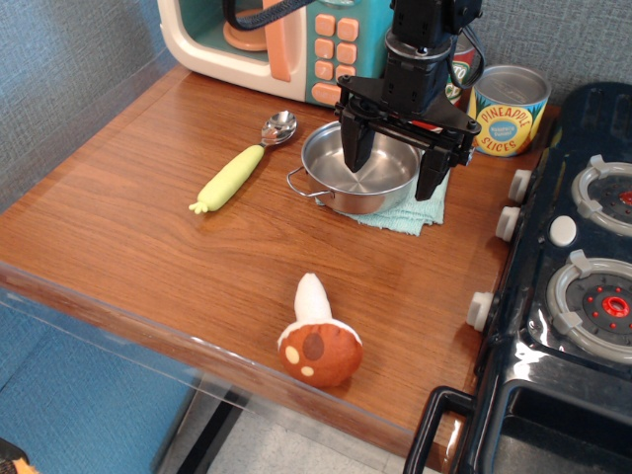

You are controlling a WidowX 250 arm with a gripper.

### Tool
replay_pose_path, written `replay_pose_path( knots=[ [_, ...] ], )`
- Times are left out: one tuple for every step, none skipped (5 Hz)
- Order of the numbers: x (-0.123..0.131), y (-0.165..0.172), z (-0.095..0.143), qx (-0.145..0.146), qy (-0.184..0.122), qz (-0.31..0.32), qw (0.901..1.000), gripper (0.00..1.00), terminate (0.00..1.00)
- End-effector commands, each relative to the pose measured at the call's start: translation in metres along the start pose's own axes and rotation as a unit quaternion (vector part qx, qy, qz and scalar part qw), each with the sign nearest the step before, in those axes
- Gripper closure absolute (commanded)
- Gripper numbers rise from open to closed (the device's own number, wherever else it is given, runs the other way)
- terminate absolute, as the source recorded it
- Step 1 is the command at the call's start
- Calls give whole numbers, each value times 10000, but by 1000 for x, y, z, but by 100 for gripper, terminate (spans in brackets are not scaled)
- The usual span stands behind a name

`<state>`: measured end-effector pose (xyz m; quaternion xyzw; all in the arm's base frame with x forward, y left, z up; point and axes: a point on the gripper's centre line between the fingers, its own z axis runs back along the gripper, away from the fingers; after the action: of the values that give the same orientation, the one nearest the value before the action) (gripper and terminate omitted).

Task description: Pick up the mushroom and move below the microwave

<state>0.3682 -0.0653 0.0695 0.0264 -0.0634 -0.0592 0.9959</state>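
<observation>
While the mushroom [318, 341] lies tipped over near the front edge of the table [128, 197], cap toward the camera, the gripper [397, 168] hangs spread and empty over the steel pot [360, 170], well apart from it. Judgement: the approach calls for travel toward the front edge, jaws kept wide, closing across the cap or the white stem. The microwave [286, 44] is cut off by the top edge; the arm hides part of its panel.
</observation>
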Motion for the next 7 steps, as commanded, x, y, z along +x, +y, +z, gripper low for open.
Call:
replay_pose_path(
  knots=[
    [0, 0, 0, 0, 0, 0, 10000, 0, 0],
    [-11, -2, 15, 54, -249, 22, 9997, 0, 0],
    [-11, -8, 30, 104, -525, -46, 9986, 0, 0],
    [-25, -9, 42, 138, -596, 51, 9981, 0, 0],
    [-51, -7, 24, 25, -139, 183, 9997, 0, 0],
    [-77, -3, 4, 10, 343, 290, 9990, 0, 0],
    [-95, -1, -15, -11, 695, 358, 9969, 0, 0]
  ],
)
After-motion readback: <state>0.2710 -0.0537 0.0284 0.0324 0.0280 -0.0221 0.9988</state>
